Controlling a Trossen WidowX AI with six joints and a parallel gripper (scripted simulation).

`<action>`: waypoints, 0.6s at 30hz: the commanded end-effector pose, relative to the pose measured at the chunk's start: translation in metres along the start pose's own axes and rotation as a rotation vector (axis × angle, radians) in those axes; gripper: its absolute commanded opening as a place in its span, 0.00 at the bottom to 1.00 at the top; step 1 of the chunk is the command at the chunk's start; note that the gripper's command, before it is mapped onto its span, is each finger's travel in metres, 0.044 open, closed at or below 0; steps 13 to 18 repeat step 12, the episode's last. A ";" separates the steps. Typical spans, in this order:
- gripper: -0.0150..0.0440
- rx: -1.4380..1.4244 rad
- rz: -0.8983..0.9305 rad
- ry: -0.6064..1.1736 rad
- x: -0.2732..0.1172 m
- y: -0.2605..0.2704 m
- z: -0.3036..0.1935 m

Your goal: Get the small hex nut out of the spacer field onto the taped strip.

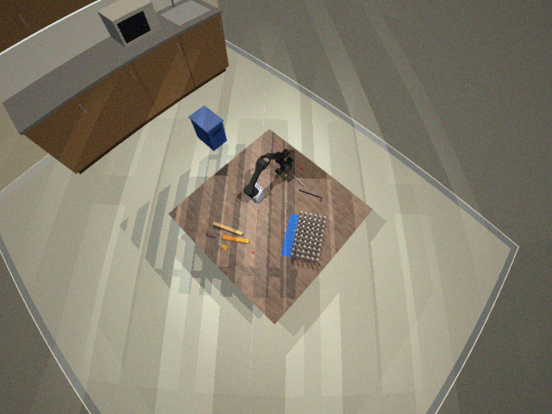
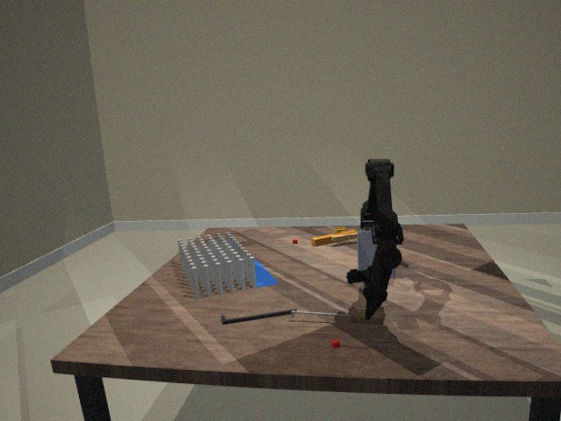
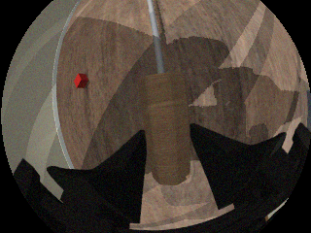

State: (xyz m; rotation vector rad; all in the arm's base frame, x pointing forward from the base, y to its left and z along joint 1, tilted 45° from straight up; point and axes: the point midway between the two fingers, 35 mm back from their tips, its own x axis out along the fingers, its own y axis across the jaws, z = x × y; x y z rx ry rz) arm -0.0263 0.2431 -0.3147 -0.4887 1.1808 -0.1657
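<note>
My gripper is shut on the wooden handle of a thin metal hook tool, well away from the spacers. The tool is nearly level and very low over the table; whether it touches the wood cannot be told. The metal spacers stand upright in rows. The blue taped strip lies along one side of them. A tiny pale spot shows on the strip near the spacers in the top view, too small to identify as the nut. The nut is not clearly visible elsewhere.
A black hooked rod lies between the held tool and the spacers. A red cube lies near the gripper. An orange bar, a pale bar and another red cube lie beyond the arm base.
</note>
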 end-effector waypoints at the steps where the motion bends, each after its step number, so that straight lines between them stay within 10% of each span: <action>1: 0.52 0.000 0.001 0.000 -0.001 0.001 0.000; 12: 1.00 0.000 0.001 0.000 -0.001 0.001 0.000; 18: 1.00 0.000 0.001 0.000 -0.001 0.001 0.000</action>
